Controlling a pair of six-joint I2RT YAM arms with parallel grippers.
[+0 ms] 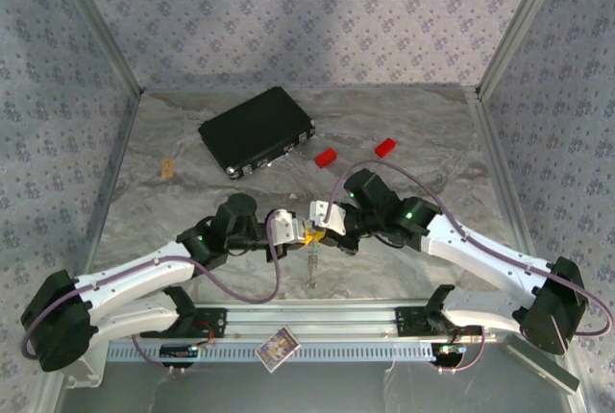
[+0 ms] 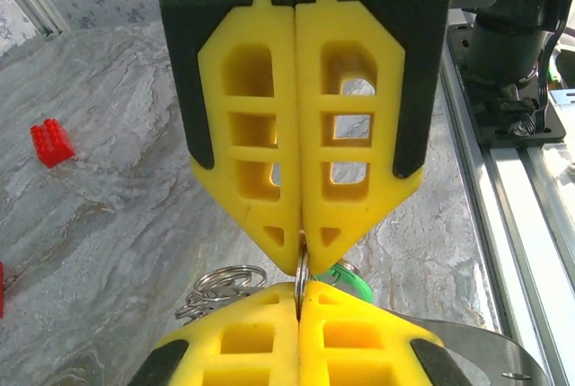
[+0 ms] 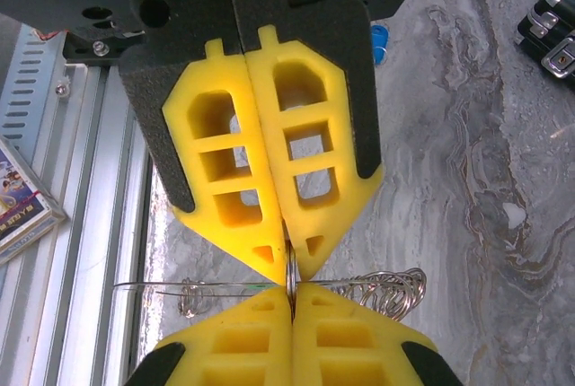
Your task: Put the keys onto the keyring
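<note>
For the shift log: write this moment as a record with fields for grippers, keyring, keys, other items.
left gripper: shut on keyring, tip to tip with right gripper
right gripper: shut on keyring
keyring: silvery ring, edge-on between both pairs of tips
green key: head beside keyring; threaded or not, cannot tell
other: black case and two red blocks on table

The left arm (image 1: 125, 279) and right arm (image 1: 480, 252) had white shells between bulky black joints. Each carried a small green light near the wrist and a purple cable (image 1: 252, 295) looping alongside. The left claw (image 2: 299, 301) and right claw (image 3: 292, 294) had bright yellow fingers (image 3: 272, 153) cut into open lattice windows, backed by matte black plates under a black housing with screw holes.
</note>
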